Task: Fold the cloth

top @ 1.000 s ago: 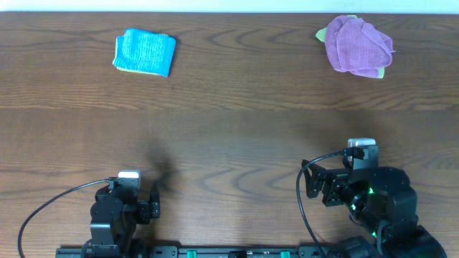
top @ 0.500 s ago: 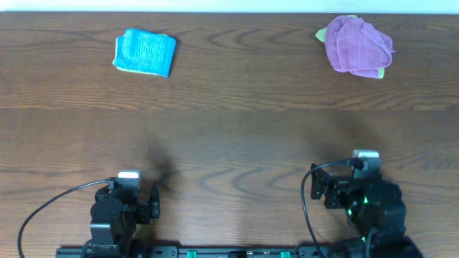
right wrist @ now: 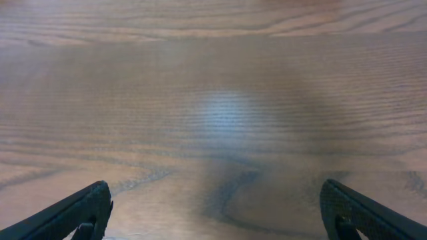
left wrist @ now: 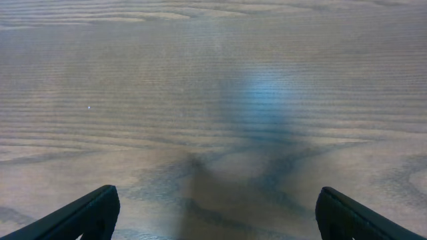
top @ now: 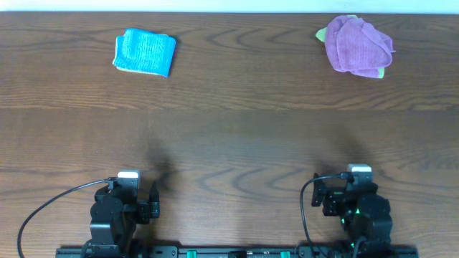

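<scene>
Across the table [top: 229, 136], near its far left corner, the sky-blue cloth [top: 143, 51] lies almost dead ahead of my left gripper [left wrist: 215, 223], well apart; I judge that arm nearer. It and my right gripper [right wrist: 215, 223] both stand spread, empty.

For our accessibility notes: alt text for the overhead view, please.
A sky-blue cloth, folded into a rectangle, lies far left on the wooden table; a bunched purple cloth sits on a light green cloth at far right. The left arm and right arm rest at the near edge, away from both.
</scene>
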Controlling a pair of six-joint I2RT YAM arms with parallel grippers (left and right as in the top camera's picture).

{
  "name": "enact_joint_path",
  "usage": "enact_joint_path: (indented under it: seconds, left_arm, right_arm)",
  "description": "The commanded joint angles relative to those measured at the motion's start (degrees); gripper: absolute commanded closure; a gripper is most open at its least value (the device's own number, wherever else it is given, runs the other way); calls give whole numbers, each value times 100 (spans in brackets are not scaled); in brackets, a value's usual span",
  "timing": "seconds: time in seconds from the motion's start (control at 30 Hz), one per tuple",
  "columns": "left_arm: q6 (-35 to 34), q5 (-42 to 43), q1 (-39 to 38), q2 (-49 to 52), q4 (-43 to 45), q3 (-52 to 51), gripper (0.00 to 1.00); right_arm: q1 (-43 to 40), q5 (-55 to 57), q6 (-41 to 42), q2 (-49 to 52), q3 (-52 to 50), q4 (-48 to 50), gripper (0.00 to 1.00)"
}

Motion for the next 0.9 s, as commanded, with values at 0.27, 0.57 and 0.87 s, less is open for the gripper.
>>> enact_joint_path:
  seconds: [0.27, 0.57, 0.87]
  left_arm:
    - [39, -39, -24, -52, -2, -28, 5]
    - [39, -39, -24, -52, -2, -28, 5]
    - [39, -39, -24, -52, -2, -28, 5]
  right_arm:
    - [-59, 42, -538, -243, -278, 39, 1]
    - [-59, 37, -586, -243, -275, 46, 1]
    - [-59, 39, -586, -243, -278, 46, 1]
